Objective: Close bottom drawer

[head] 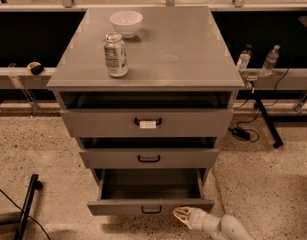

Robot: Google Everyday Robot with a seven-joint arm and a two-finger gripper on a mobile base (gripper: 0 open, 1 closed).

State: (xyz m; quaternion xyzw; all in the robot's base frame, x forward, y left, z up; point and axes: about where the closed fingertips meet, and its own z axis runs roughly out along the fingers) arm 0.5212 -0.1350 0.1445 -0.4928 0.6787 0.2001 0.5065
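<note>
The bottom drawer (118,207) of the grey cabinet stands pulled out, showing its deep grey tray. Its narrow front panel carries a small black loop handle (151,210). My gripper (181,215), pale and cream-coloured, is low at the bottom of the view, just in front of the right end of the drawer's front panel and right of the handle. It looks to be touching or almost touching the panel. The arm runs off to the lower right.
The top drawer (103,123), with a white tag on its handle, and the middle drawer (113,158) stand slightly out. A can (115,55) and a white bowl (126,23) sit on the cabinet top. Two bottles (243,59) stand at the right, a black stand leg (27,208) at the lower left.
</note>
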